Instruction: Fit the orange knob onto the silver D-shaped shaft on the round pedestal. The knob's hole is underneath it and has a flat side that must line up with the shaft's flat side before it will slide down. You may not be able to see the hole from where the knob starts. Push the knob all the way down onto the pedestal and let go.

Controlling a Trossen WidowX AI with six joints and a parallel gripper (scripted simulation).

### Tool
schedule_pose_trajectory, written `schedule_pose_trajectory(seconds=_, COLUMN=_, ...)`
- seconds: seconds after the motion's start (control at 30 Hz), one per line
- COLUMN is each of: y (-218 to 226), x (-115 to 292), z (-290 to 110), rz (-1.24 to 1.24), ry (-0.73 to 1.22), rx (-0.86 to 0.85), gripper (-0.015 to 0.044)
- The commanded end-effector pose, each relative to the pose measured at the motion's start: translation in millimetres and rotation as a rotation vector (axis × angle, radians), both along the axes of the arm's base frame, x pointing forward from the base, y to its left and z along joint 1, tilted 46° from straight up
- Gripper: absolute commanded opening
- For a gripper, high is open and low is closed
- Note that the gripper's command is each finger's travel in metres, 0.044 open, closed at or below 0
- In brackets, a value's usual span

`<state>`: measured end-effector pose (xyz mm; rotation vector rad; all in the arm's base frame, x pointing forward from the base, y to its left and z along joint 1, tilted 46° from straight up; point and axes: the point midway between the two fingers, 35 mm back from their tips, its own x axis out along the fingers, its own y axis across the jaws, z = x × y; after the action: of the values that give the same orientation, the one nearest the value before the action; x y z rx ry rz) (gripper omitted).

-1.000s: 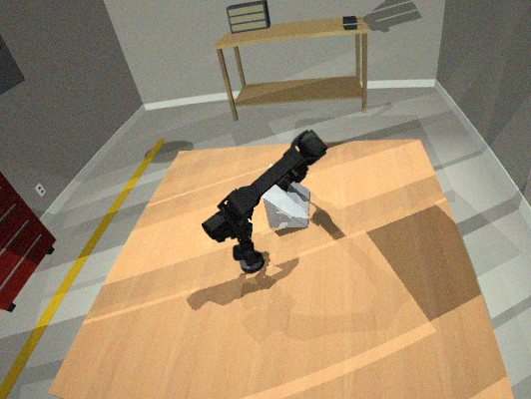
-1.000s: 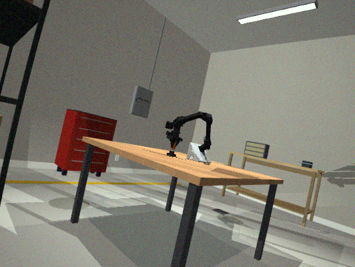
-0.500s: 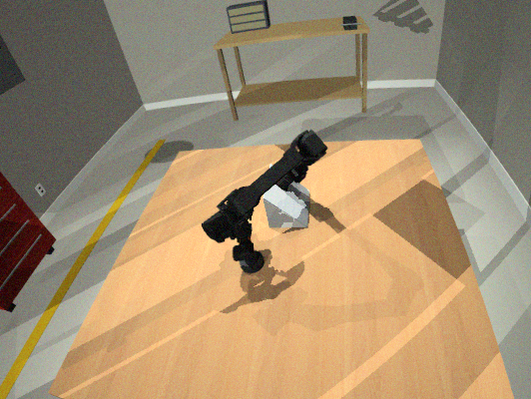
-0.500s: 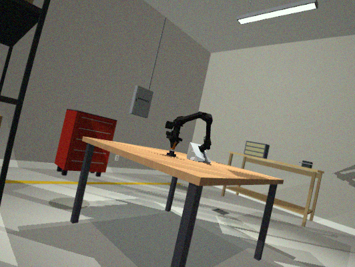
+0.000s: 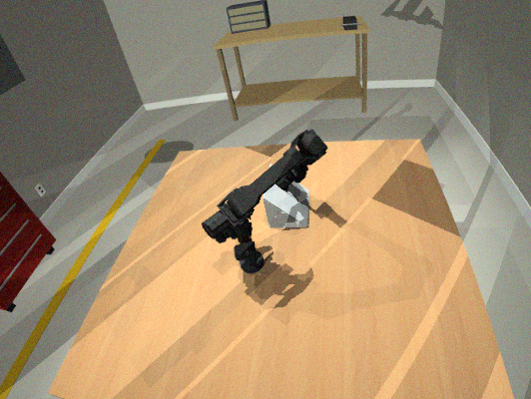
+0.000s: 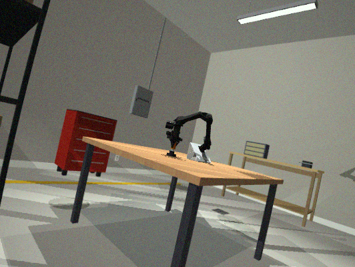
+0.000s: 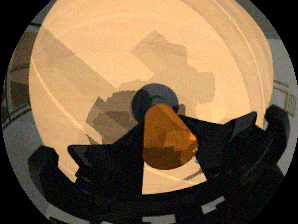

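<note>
My gripper (image 7: pixel 161 121) (image 5: pixel 243 240) (image 6: pixel 173 143) is shut on the orange knob (image 7: pixel 169 137) (image 6: pixel 174 145) and points down at the wooden table (image 5: pixel 349 324) (image 6: pixel 133 151) (image 7: pixel 133 43). The dark round pedestal (image 7: pixel 152 98) (image 5: pixel 251 261) (image 6: pixel 171 154) stands right under the knob. In the wrist view the knob's lower end overlaps the pedestal's near side. In the exterior view the knob hangs just above the pedestal. The silver shaft is hidden behind the knob. In the top view the arm hides the knob.
The arm's pale base block (image 5: pixel 286 206) (image 6: pixel 197 155) stands on the table just behind the pedestal. A red tool cabinet (image 6: pixel 85 141) (image 5: pixel 20 244) and a wooden bench (image 5: pixel 294 35) (image 6: pixel 277 165) stand on the floor, away from the table.
</note>
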<state>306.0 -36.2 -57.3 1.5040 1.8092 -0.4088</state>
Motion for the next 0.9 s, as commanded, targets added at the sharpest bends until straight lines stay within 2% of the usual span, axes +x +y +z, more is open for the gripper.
schedule_pose_trajectory(seconds=0.0, y=-2.7, x=1.9, z=3.0, rz=0.075, ry=-0.088, rx=0.003, gripper=0.0)
schedule_pose_trajectory(seconds=0.87, y=-1.8, x=1.9, z=1.7, rz=0.104, ry=-0.116, rx=0.004, gripper=0.0)
